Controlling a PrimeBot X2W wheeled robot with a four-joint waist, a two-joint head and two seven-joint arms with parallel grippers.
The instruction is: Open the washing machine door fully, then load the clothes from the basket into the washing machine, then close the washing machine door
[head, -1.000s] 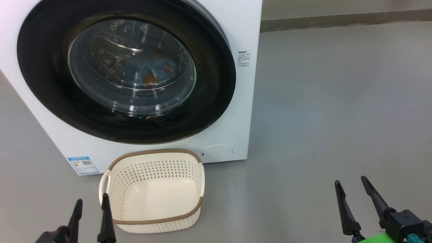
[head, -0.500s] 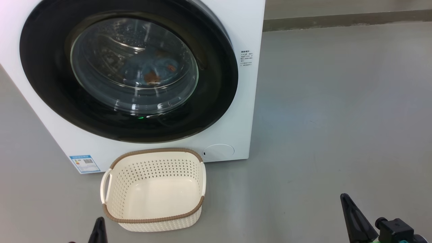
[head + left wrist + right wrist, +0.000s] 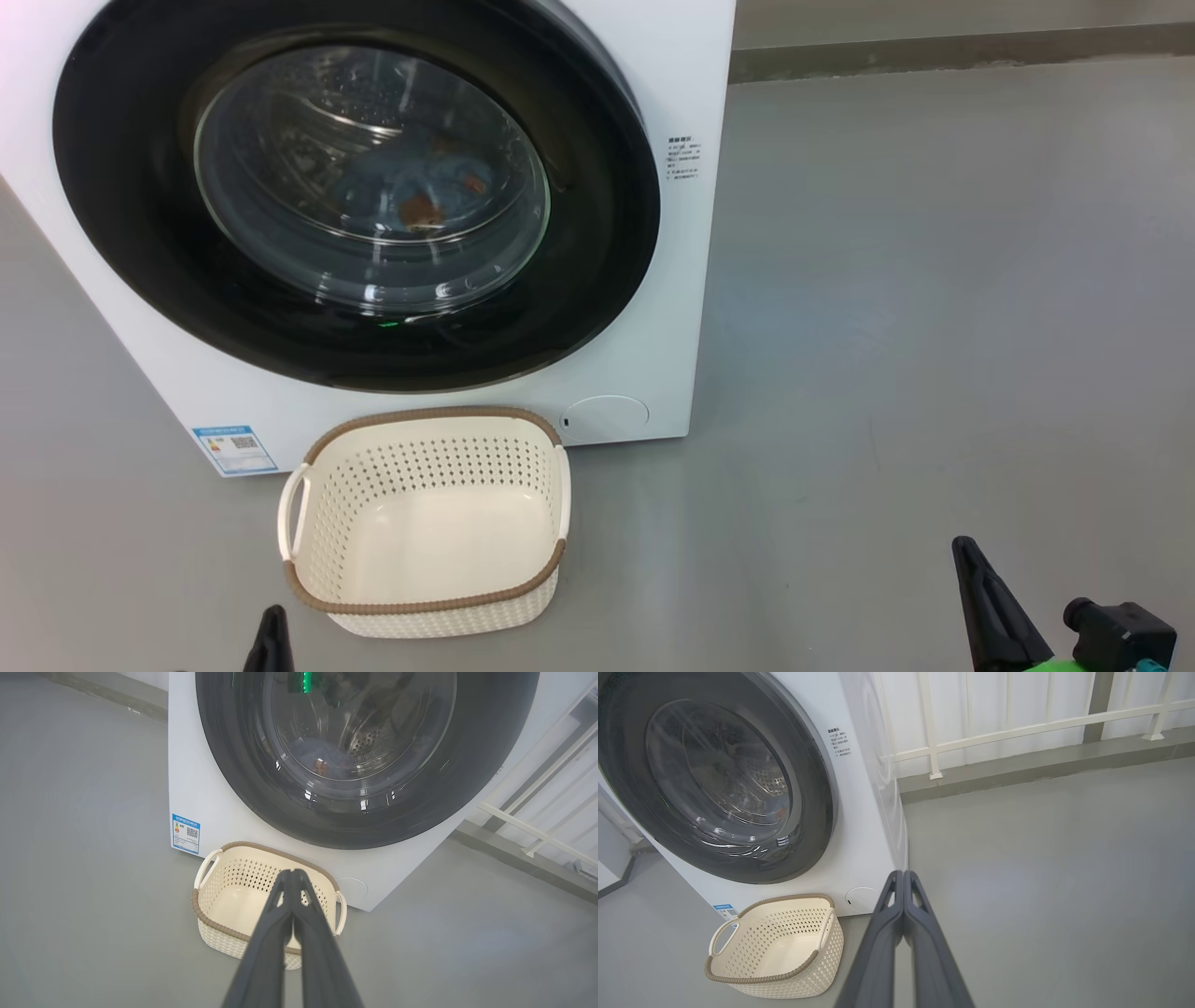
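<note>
The washing machine (image 3: 677, 308) stands on the floor with its round black door (image 3: 597, 243) shut flat against the front. Through the glass the clothes (image 3: 420, 198) lie in the drum, blue with orange patches. The cream basket (image 3: 425, 607) sits empty on the floor just before the machine. My left gripper (image 3: 292, 873) is shut and holds nothing, poised short of the basket (image 3: 219, 924); one fingertip (image 3: 274, 639) pokes up at the head view's bottom edge. My right gripper (image 3: 903, 873) is shut and holds nothing, right of the basket (image 3: 784, 982) over bare floor.
A blue label sticker (image 3: 233, 450) and a round filter cover (image 3: 605, 418) mark the machine's lower front. A white railing (image 3: 1017, 728) on a raised kerb (image 3: 1041, 772) runs behind the machine. Grey floor (image 3: 934, 327) spreads wide to the right.
Both grippers have sunk toward the bottom edge of the head view, and their fingers, apart a second ago, have come together. The camera shifted slightly. Door, clothes and basket stay put.
</note>
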